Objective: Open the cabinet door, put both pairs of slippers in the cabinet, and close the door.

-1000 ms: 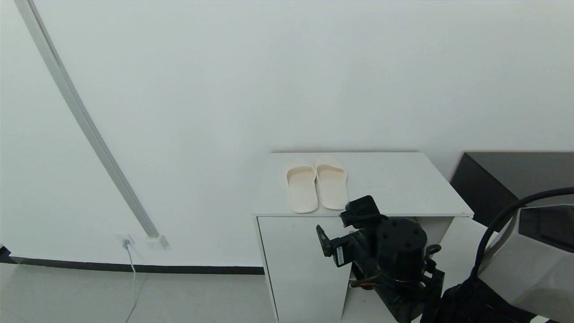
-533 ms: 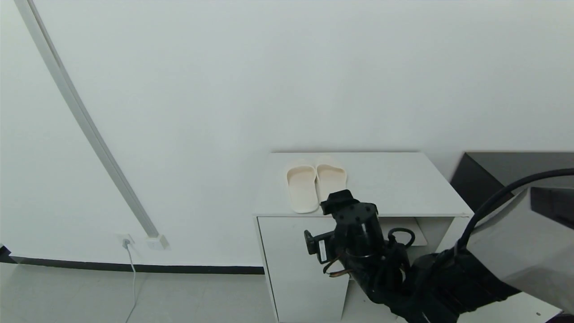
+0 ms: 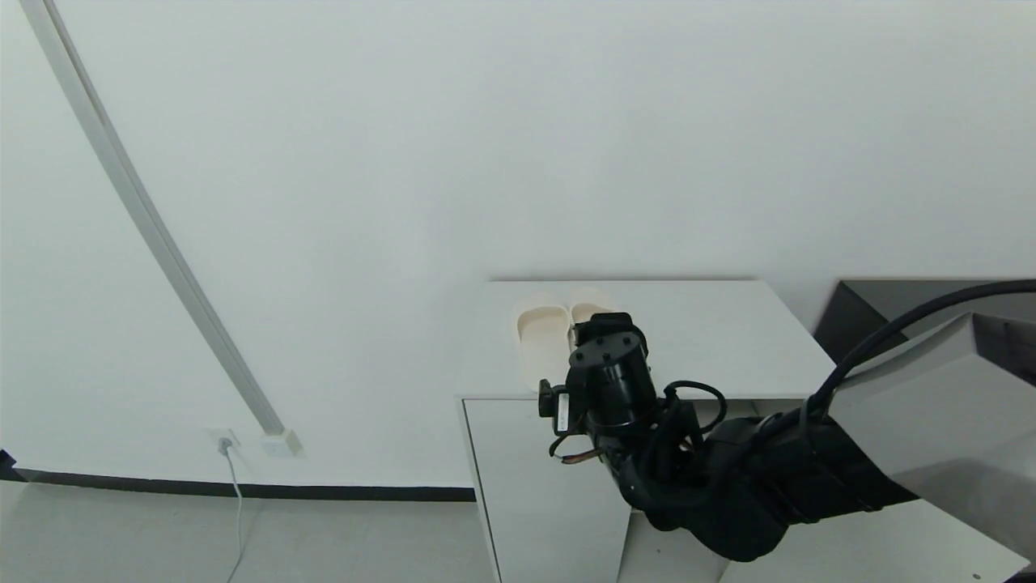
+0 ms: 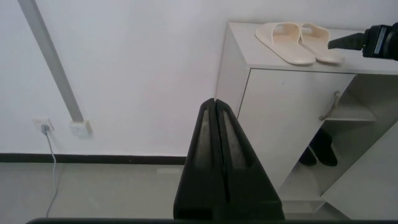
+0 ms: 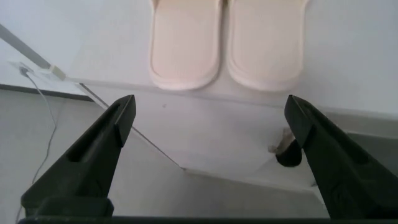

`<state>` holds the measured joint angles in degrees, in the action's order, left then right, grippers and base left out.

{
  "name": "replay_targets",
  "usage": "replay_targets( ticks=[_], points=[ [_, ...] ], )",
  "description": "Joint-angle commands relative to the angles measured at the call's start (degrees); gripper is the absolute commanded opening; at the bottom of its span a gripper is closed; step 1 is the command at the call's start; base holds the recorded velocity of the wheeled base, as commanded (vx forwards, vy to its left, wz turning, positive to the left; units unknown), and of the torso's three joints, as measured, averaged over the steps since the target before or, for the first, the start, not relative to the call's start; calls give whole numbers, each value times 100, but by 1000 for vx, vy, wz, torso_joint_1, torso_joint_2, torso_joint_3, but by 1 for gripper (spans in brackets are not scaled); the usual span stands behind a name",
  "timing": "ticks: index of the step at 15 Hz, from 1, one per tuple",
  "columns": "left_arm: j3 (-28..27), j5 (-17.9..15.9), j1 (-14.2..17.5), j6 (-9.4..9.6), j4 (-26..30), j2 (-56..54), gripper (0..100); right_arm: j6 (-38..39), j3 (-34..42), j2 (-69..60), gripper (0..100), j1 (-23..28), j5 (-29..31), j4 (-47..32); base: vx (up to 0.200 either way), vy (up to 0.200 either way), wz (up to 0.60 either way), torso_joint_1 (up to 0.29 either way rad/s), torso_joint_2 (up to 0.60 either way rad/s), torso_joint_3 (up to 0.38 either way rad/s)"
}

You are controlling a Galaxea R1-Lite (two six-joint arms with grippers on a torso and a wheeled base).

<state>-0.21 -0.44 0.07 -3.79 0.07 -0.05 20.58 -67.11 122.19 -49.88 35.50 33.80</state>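
A cream pair of slippers (image 3: 544,334) lies side by side on top of the white cabinet (image 3: 728,340). My right gripper (image 5: 210,106) hangs open just above the near edge of the cabinet top, with the slippers' heels (image 5: 185,56) ahead of its two fingers. Its wrist (image 3: 607,368) hides the heel of the right slipper in the head view. The cabinet's right door (image 3: 850,542) stands open and the left door (image 4: 283,118) is shut. A dark pair of slippers (image 4: 320,149) sits on a low shelf inside. My left gripper (image 4: 216,124) is shut on nothing, higher than the cabinet top, in front and to the left.
A white wall rises behind the cabinet, with a grey conduit (image 3: 137,219) running down to a socket and cable (image 3: 227,453). A black piece of furniture (image 3: 874,300) stands to the cabinet's right. Bare floor (image 3: 162,534) lies left of the cabinet.
My right arm has moved from in front of the cabinet opening, left and forward, to the slippers' heels. The head view shifted slightly. The slippers have not moved.
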Motion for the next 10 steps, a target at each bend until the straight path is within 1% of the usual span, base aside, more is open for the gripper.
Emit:
replay_targets(
  ticks=[1, 3, 7, 8, 10],
  points=[
    [3, 0, 1, -8, 1, 5, 0, -133, 14, 227, 100, 14, 10, 188, 200, 0, 0, 2, -2, -2],
    [3, 0, 1, 1, 1, 5, 0, -397, 22, 438, 100, 67, 10, 671, 200, 0, 0, 17, 7, -2],
    [3, 0, 1, 1, 1, 5, 0, -819, -57, 798, 100, 286, -25, 1128, 200, 0, 0, 8, 2, -1],
    [3, 0, 1, -8, 1, 5, 0, -862, -127, 851, 100, 313, -43, 1163, 0, 0, 0, 0, 0, 0],
    [3, 0, 1, 1, 1, 5, 0, -889, -575, 1141, 100, 436, -69, 1128, 0, 0, 0, 0, 0, 0]
  ],
)
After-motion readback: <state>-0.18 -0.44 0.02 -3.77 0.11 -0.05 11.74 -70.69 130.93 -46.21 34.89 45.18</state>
